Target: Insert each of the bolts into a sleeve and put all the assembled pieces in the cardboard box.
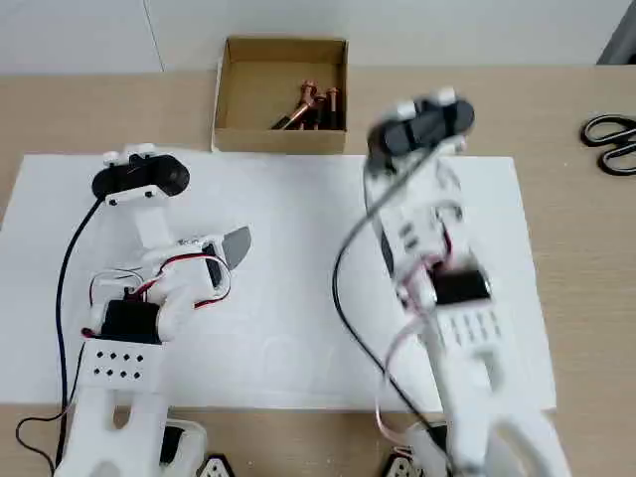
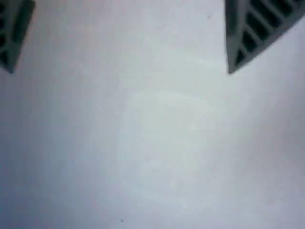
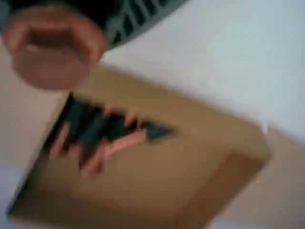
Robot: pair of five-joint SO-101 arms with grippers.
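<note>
Right tool (image 3: 97, 24) looks clamped on a copper assembled piece (image 3: 52, 47), seen end-on, just outside the cardboard box (image 1: 281, 139) at its corner nearest that arm, finished pieces (image 1: 310, 107) lying inside; left tool (image 2: 128, 28), fingers apart, sits well back from the box, so right is nearer.

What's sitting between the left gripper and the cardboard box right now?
Just bare white sheet in the high view, from the left gripper up to the cardboard box; nothing rests on that stretch.
</note>
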